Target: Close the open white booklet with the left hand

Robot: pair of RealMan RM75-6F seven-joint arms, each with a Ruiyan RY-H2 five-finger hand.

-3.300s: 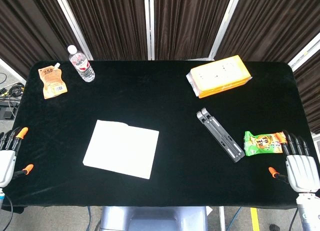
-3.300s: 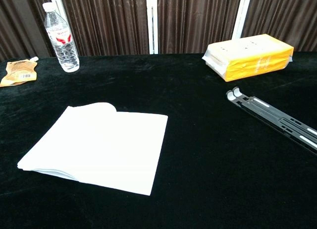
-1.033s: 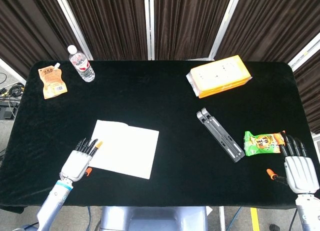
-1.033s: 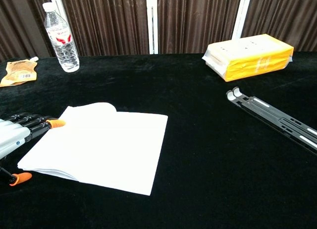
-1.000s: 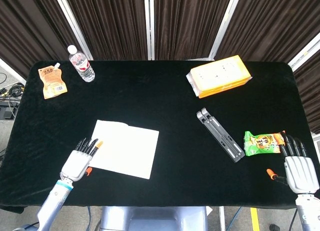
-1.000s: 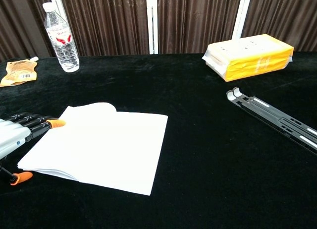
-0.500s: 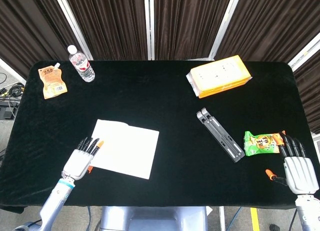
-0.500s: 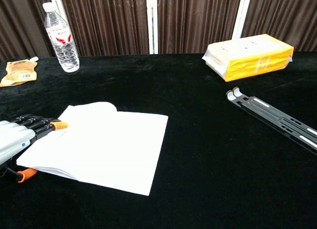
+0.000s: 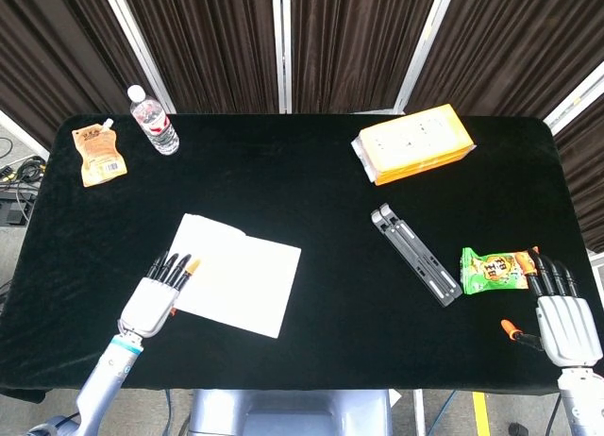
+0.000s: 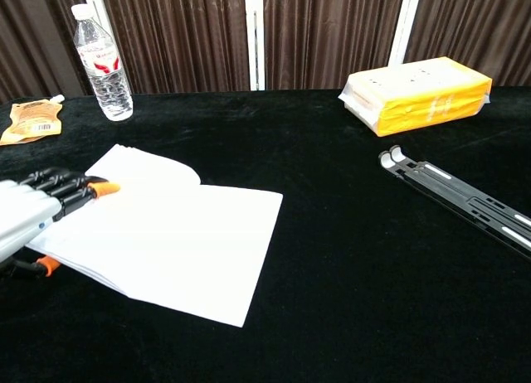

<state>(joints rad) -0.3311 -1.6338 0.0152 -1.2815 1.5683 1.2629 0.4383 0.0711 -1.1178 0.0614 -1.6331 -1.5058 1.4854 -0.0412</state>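
Observation:
The white booklet lies open on the black table, front left of centre; in the chest view the booklet has its left side raised off the cloth. My left hand is at that left edge. Its fingers lie over the top page and the orange-tipped thumb sits under the edge, so it pinches the page. My right hand hovers with fingers spread at the table's front right, holding nothing.
A water bottle and an orange pouch stand at the back left. A yellow package is at the back right. A black folding stand and a green snack pack lie right of the booklet.
My left hand came in from the left edge to the booklet, slid over its left edge, and the booklet's left side has now lifted. The right hand stayed put.

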